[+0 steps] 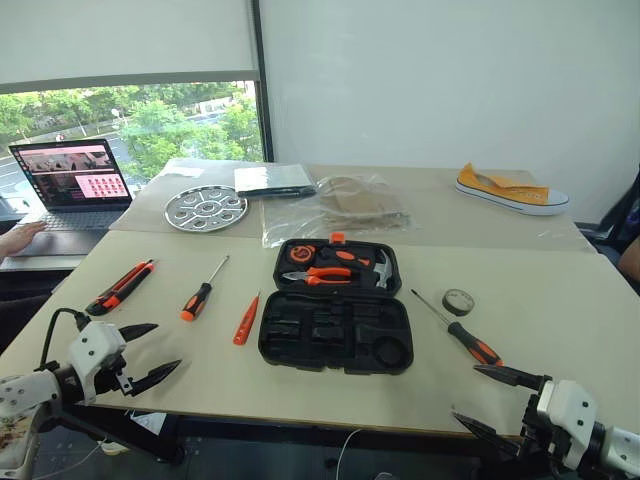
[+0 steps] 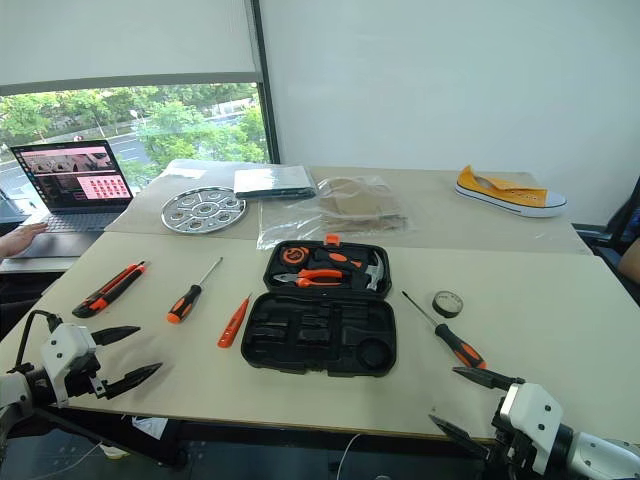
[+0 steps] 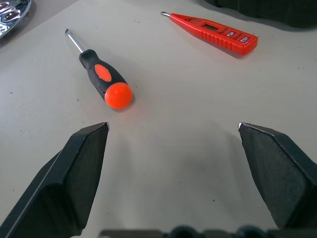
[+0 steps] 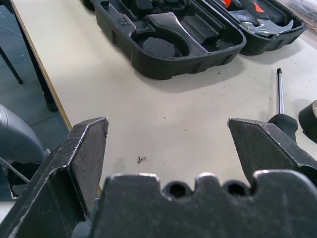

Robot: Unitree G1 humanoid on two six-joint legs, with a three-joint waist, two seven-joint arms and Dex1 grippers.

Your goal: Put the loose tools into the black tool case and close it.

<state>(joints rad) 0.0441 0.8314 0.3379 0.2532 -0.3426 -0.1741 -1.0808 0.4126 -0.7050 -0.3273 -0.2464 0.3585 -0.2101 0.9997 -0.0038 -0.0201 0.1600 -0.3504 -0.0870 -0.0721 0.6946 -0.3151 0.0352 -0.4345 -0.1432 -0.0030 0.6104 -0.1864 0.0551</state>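
Note:
The black tool case point(image 1: 335, 345) lies open at the table's middle. Its near half has bare recesses; its far half holds pliers and a hammer. Left of it lie an orange tester screwdriver point(image 1: 246, 320), an orange-and-black screwdriver point(image 1: 203, 291) and a red-black utility knife point(image 1: 121, 287). On the case's right are another screwdriver point(image 1: 460, 330) and a dark tape roll point(image 1: 458, 301). My left gripper point(image 1: 168, 345) hangs open over the front left edge, short of the screwdriver point(image 3: 101, 77). My right gripper point(image 1: 464, 391) is open at the front right, near the case point(image 4: 163, 44).
A laptop point(image 1: 72, 185) with a person's hand point(image 1: 18, 240) beside it stands at the far left. On the far table lie a round metal tray point(image 1: 206, 208), plastic bags point(image 1: 335, 205) and a yellow shoe point(image 1: 512, 190). The table's front edge runs beneath and just behind both grippers.

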